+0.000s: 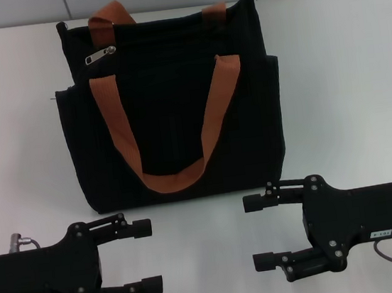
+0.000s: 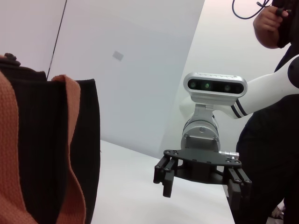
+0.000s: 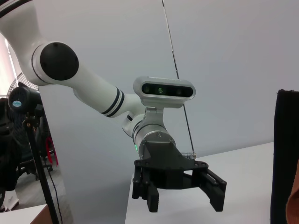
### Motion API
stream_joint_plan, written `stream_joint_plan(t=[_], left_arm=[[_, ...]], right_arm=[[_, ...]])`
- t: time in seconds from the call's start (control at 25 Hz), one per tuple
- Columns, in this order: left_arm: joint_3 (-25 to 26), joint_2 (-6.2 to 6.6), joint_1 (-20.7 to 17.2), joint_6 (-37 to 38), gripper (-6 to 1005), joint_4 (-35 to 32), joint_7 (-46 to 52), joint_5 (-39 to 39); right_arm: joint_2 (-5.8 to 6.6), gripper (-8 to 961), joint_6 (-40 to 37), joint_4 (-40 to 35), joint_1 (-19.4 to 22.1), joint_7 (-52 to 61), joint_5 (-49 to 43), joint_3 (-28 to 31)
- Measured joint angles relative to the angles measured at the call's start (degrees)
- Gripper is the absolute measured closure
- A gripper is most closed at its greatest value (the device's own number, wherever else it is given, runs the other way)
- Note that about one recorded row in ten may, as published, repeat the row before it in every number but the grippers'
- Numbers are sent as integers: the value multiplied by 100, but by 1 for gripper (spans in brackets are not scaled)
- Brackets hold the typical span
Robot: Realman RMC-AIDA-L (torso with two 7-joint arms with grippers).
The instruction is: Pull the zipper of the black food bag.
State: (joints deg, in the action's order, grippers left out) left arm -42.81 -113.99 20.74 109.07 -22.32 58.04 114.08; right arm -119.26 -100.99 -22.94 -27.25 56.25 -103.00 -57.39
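Note:
The black food bag stands upright at the middle back of the white table, its orange-brown handles hanging down its front. The silver zipper pull lies near the bag's top left corner. My left gripper rests open near the front left, pointing inward, a short way in front of the bag. Opposite it sits my right gripper, open and also just in front of the bag. The left wrist view shows the bag and the right gripper. The right wrist view shows the left gripper and the bag's edge.
The white table extends to both sides of the bag, with a pale wall behind it. A person in black stands beyond my right arm. A dark stand is off the table beyond my left arm.

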Motion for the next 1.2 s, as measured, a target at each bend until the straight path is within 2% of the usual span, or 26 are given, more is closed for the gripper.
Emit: stream_joint_plan(t=[0.64,0.72,0.92,0.96,1.04,1.12,1.16,1.2], left_arm=[[72,-26,30,124,166,0,-25,-81],[614,-110,70,523,167,30,-319,-379],[1583,-325,-146,615,167,85,-572,-1653],[1583,-325,-146,615,167,85,-572,-1653],[1921,-387,-289,564,167,160,-623,-2291],[2140,-407,-373,424,167,226,-747,-2563],[2257,-403,-407,230,167,259,-865,-2640],[2300,-346,-416,-134,166,268,-983,-2634]], right_arm=[[0,179,48,8,-8,0,14,0],[0,180,47,9,-8,0,16,0],[0,182,35,9,0,1,17,4],[0,182,35,9,0,1,17,4],[0,183,31,9,15,0,17,9],[0,184,28,9,32,0,17,14],[0,185,26,9,37,0,18,15],[0,185,25,9,41,0,17,16]])
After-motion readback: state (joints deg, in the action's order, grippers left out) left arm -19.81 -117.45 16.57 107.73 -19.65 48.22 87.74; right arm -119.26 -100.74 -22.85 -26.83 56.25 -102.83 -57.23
